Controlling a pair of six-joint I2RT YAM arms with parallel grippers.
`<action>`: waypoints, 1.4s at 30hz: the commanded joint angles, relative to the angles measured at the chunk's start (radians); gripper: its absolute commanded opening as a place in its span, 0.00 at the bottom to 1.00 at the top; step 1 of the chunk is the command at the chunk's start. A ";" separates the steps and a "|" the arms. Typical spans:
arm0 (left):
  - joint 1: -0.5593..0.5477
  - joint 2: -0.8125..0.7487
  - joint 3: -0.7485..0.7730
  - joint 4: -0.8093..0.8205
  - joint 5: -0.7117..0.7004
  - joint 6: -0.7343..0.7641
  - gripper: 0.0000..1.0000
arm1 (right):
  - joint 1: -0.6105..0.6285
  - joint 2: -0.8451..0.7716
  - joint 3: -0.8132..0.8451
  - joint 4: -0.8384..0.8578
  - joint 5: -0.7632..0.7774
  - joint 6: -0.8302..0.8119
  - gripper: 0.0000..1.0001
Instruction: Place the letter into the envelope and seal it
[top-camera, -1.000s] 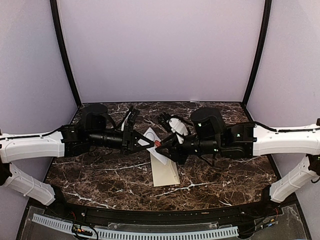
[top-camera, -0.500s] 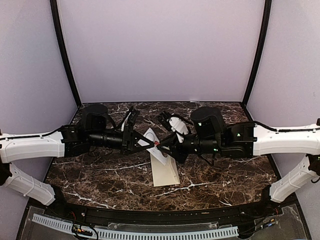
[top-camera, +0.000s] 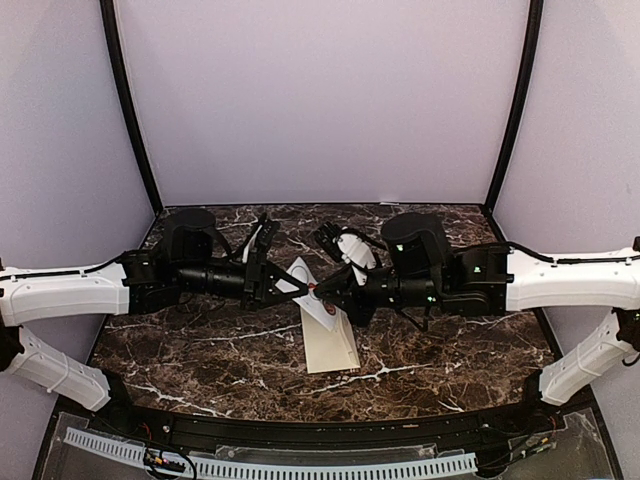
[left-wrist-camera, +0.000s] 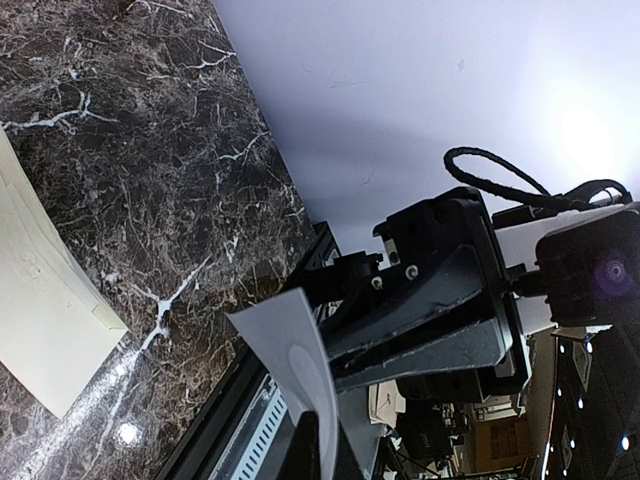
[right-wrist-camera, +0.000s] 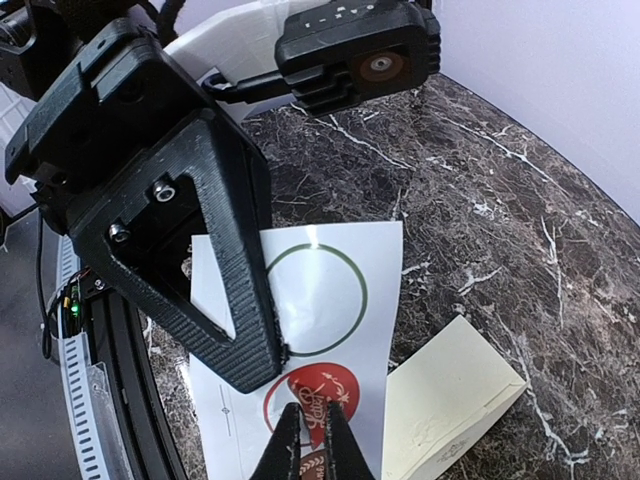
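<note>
Above the table's middle, my left gripper (top-camera: 298, 288) is shut on a white sticker sheet (right-wrist-camera: 345, 275) and holds it up. The sheet carries a green ring outline and a red round seal (right-wrist-camera: 325, 385). My right gripper (right-wrist-camera: 312, 428) meets it from the right, its jaws closing on the seal's curled edge. The left gripper's black finger (right-wrist-camera: 215, 280) lies over the sheet's left side. In the left wrist view the sheet (left-wrist-camera: 292, 362) curves up from between the fingers. The cream envelope (top-camera: 331, 346) lies flat on the marble below, its flap along the right long side. The letter is out of view.
The dark marble table (top-camera: 450, 350) is bordered by a black rail at the near edge (top-camera: 320, 428) and lilac walls behind and at both sides. Both arms stretch inward from the sides, their wrists almost touching over the centre.
The right gripper's jaws have narrowed onto the red seal. Both arms and the envelope stay almost where they were.
</note>
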 joint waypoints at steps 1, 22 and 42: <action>0.008 -0.026 -0.012 0.014 0.020 0.001 0.00 | 0.006 0.006 0.028 0.047 -0.027 -0.008 0.05; 0.008 -0.033 -0.036 -0.036 -0.011 0.014 0.00 | 0.003 -0.036 0.007 0.055 0.264 0.076 0.00; 0.321 0.230 -0.048 -0.244 0.085 0.467 0.00 | -0.121 -0.116 -0.117 0.071 0.208 0.189 0.00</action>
